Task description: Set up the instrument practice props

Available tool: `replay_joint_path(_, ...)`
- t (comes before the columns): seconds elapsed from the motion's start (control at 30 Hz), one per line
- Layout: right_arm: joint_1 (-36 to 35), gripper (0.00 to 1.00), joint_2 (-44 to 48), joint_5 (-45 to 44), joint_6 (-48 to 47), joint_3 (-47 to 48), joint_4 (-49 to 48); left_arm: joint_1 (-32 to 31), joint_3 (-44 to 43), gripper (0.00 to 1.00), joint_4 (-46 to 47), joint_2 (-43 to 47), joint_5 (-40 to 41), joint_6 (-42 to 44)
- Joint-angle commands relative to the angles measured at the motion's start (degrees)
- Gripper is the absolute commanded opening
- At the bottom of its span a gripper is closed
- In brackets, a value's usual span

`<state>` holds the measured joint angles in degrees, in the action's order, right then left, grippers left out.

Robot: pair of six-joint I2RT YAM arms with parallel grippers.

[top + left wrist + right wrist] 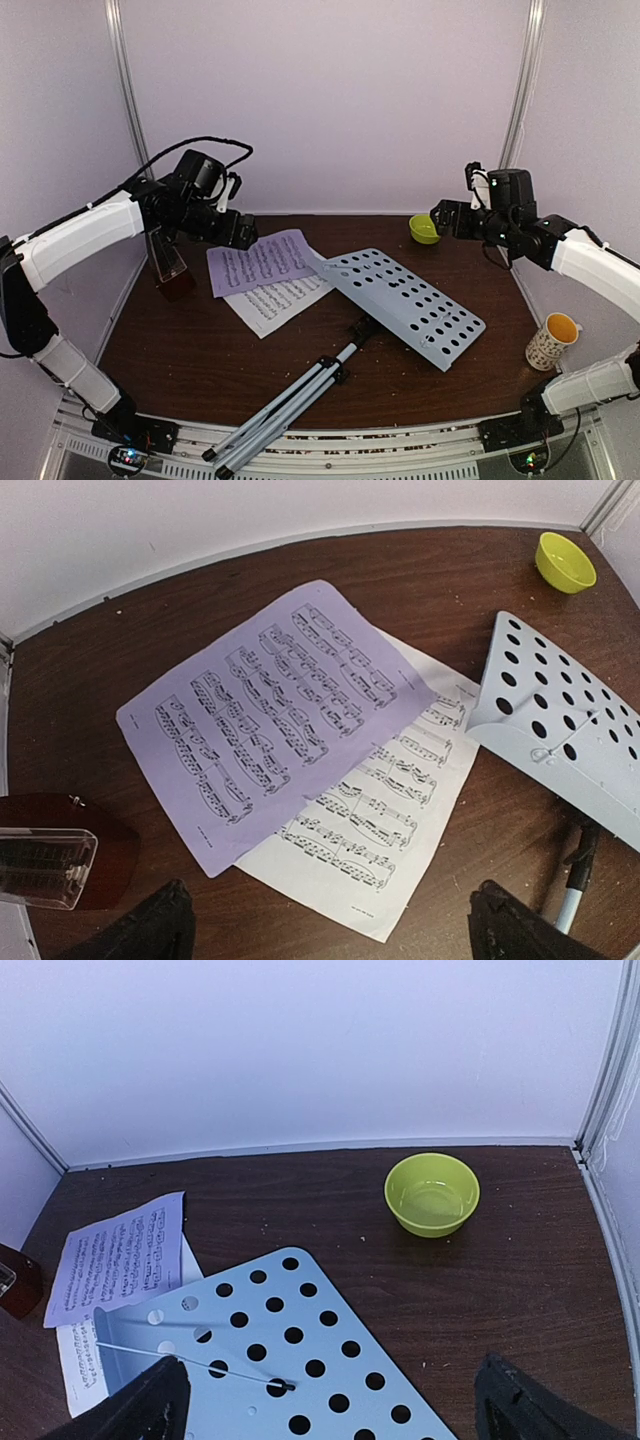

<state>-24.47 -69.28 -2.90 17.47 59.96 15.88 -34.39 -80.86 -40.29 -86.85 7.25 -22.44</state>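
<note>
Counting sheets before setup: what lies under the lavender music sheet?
A white music sheet lies under the lavender sheet, its lower and right parts sticking out. The rest of it, and anything else beneath, is covered.

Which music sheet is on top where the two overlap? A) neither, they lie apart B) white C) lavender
C: the lavender sheet lies across the upper part of the white sheet, and the white sheet's staves disappear under its edge.
</note>
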Motion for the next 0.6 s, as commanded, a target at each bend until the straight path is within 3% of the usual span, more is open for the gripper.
replay_joint_path(0.0, -0.40, 1.00, 2.95, -2.21, 1.71, -1.36, -3.54, -5.39, 1.74, 0.98, 1.80, 1.19, -0.11, 3.96)
replay_joint_path(0.13, 0.35, 1.00, 3.74, -3.33, 2.51, -2.47, -2.13, -11.16, 2.24, 0.98, -1.24, 1.23, 0.38, 7.44)
replay_joint_path(0.3, 4.15, 1.00, 3.10, 6.60, 4.62, -4.10, -1.37, -17.30, 5.61, 0.98, 2.17, 2.34, -3.17, 7.02)
replay_joint_path(0.43, 4.24, 1.00, 1.72, 13.66, 5.76, -5.26, -1.13, -18.25, 6.52, 0.98, 5.36, 1.98, -8.18, 5.83)
replay_joint_path(0.57, 1.71, 1.00, -2.34, 21.78, 3.46, -1.66, 8.18, -18.25, 6.98, 0.98, 7.08, 1.95, -9.01, 4.79)
